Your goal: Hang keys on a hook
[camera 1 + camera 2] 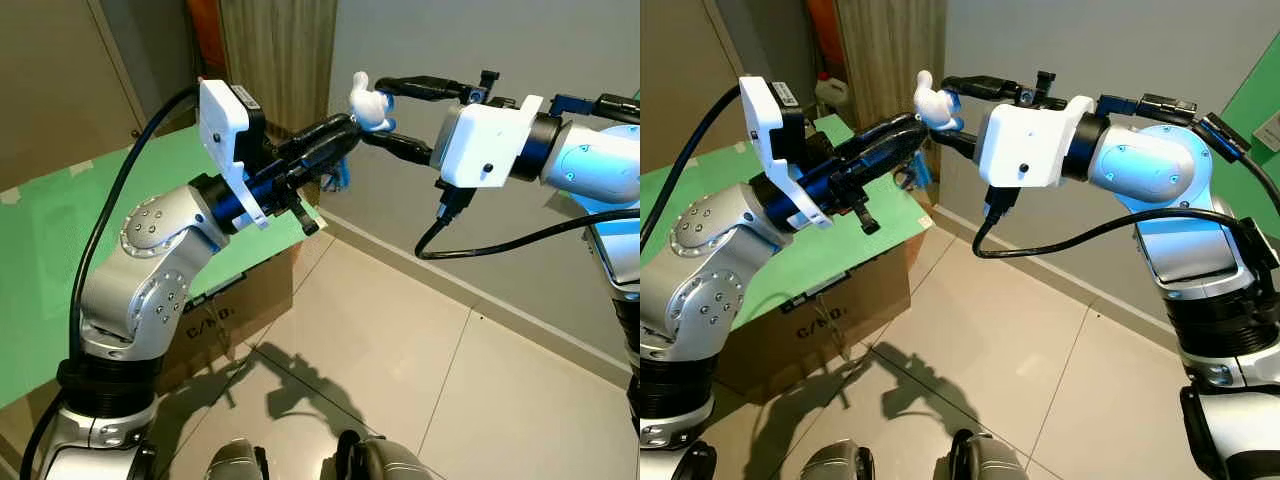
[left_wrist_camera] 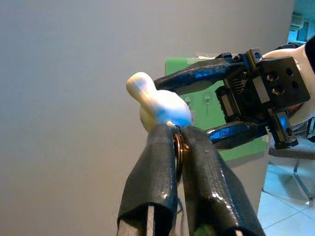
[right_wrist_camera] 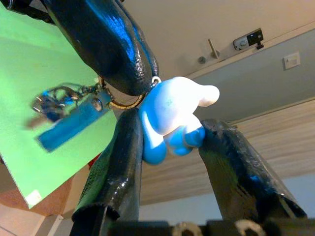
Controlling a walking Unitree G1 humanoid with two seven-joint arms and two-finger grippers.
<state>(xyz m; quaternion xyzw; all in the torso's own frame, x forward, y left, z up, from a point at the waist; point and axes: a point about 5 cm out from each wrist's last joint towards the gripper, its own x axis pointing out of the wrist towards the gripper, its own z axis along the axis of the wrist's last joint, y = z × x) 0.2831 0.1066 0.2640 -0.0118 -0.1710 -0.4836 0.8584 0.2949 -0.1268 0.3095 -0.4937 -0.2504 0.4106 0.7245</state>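
On the left a cardboard box (image 1: 235, 300) covered by a green sheet (image 1: 60, 250) stands against a wooden door (image 1: 50, 90). Above its corner the left gripper (image 1: 335, 132) is clenched on the metal ring (image 2: 178, 147) of the keys (image 3: 56, 105), held up in mid-air. The bunch looks light but loose: the keys and a blue tag (image 3: 69, 125) dangle and would swing (so the stiff ring seems the surest hold). To the right the white-and-blue figurine (image 1: 368, 103) on the ring sits between the spread fingers of the right gripper (image 1: 385, 110), both fingers touching it and holding it; it looks smooth and rounded, likely slippery. Below is a pale tiled floor (image 1: 400, 360); behind, a plain grey wall (image 1: 430, 40).
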